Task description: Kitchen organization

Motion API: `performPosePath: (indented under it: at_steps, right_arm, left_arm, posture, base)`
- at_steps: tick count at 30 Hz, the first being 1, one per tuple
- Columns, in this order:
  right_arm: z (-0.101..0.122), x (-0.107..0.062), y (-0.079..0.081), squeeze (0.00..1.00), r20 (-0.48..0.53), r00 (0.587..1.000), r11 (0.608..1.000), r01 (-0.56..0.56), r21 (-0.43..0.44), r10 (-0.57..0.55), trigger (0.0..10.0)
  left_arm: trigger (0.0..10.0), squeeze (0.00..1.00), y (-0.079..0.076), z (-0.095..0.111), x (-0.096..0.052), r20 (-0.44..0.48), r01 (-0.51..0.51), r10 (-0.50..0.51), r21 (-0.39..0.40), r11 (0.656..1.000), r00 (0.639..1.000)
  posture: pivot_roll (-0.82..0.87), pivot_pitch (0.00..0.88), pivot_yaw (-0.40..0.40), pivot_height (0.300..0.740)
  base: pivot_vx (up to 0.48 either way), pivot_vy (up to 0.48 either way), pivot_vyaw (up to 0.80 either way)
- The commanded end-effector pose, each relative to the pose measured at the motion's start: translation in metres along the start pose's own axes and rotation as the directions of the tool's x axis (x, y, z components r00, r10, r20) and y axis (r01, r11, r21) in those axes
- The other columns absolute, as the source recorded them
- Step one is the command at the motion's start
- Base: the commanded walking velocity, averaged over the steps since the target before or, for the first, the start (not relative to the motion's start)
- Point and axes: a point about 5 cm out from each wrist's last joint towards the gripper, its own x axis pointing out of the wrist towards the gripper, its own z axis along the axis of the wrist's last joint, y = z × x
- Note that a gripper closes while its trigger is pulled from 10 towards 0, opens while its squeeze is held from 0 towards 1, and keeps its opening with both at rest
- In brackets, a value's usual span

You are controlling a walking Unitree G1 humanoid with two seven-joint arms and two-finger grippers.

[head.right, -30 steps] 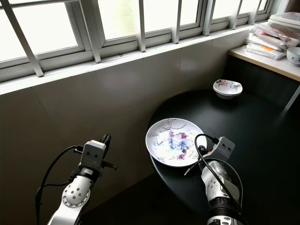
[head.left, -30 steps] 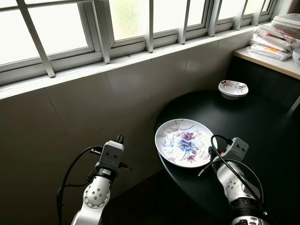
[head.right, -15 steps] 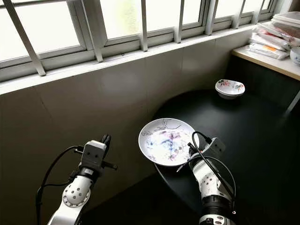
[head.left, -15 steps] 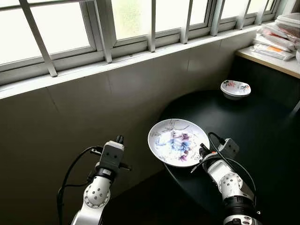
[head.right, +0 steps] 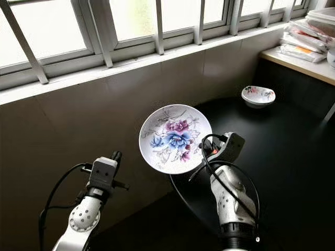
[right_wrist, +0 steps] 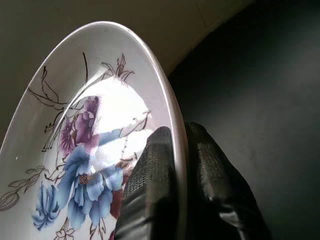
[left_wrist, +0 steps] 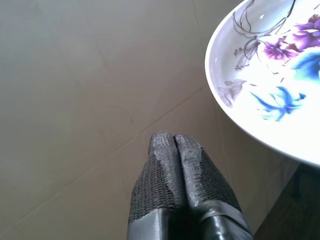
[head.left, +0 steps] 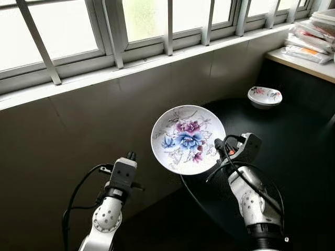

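The right gripper is clamped on the rim of the floral plate, one black finger on the painted face and the other behind it, and it holds the plate up in the air, tilted steeply so the blue and purple flowers face the camera. The plate hangs clear of the round black table, out past the table's near edge and in front of the grey tiled wall below the barred window. The left gripper has its two textured fingers pressed together with nothing between them; it is raised near the wall, just beside the plate's rim but not touching it. A small floral bowl sits on the far side of the table, well apart from the plate, and stacked packets lie on the pale counter at the right. As a judgement, the organising is at an early to middle point: the plate is picked up and securely pinched, yet where it should go cannot be made out in these views, so carrying it and setting it down is left to do, and the bowl appears untouched and may need the same treatment afterwards
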Motion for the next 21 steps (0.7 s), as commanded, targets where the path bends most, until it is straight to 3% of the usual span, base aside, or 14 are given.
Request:
performPosePath:
  at_steps: [1, 7, 14, 21]
  right_arm:
    - [0.011, -0.001, 0.017, 0.0, 0.059, 0.994, 0.992, -0.084, -0.096, 0.09, 0.0]
    - [0.006, -0.007, 0.025, 0.0, 0.067, 0.984, 0.967, -0.146, -0.209, 0.163, 0.0]
    - [0.0, -0.01, 0.036, 0.0, 0.047, 0.971, 0.934, -0.211, -0.29, 0.234, 0.0]
    - [-0.005, -0.009, 0.03, 0.0, 0.024, 0.977, 0.922, -0.19, -0.336, 0.21, 0.0]
  left_arm:
    - [10.0, 0.0, 0.008, -0.008, -0.005, -0.047, -0.025, 0.025, 0.011, 1.0, 0.999]
    - [10.0, 0.0, 0.013, -0.014, -0.01, -0.087, -0.05, 0.051, 0.016, 0.999, 0.995]
    - [10.0, 0.0, 0.013, -0.014, -0.009, -0.089, -0.051, 0.053, 0.019, 0.998, 0.995]
    - [10.0, 0.0, 0.013, -0.013, -0.007, -0.089, -0.051, 0.052, 0.018, 0.999, 0.995]
  posture:
    - [-0.09, 0.0, 0.041, 0.74]
    - [-0.08, 0.0, 0.039, 0.74]
    - [-0.07, 0.0, 0.037, 0.74]
    - [-0.08, 0.0, 0.037, 0.74]
  base:
    - [0.0, 0.0, 0.8]
    - [0.0, 0.086, 0.8]
    - [0.0, 0.48, 0.8]
    - [0.0, 0.48, 0.8]
